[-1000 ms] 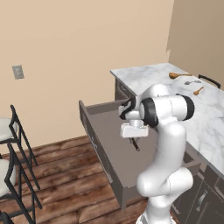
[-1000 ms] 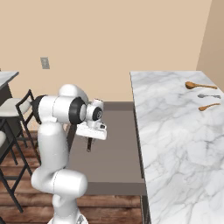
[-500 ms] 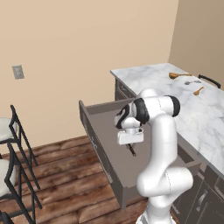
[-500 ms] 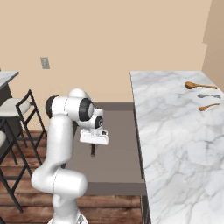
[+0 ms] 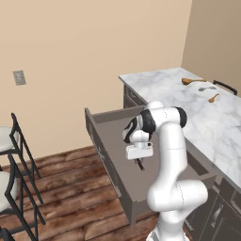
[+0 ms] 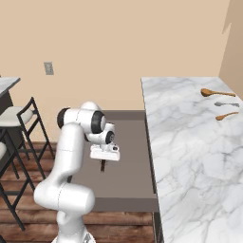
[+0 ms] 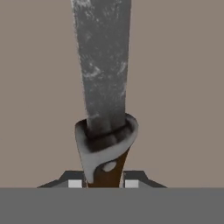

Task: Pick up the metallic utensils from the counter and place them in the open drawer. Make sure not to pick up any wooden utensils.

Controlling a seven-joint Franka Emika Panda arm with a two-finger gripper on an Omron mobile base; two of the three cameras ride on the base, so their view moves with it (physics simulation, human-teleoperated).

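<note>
gripper (image 7: pixel 104 181) clamped on dark-handled utensil (image 7: pixel 104 87), grey blade toward 12 in hand view, low inside open drawer (image 5: pixel 101 141). silver spoon (image 6: pixel 226 104) between wooden spoons (image 6: pixel 217 92) on counter (image 6: pixel 190 142).

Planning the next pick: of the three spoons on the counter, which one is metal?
The silver-grey spoon, the middle one, lying between the broad-bowled wooden spoon and the thin wooden spoon, both orange-brown.

No legible text or markings
</note>
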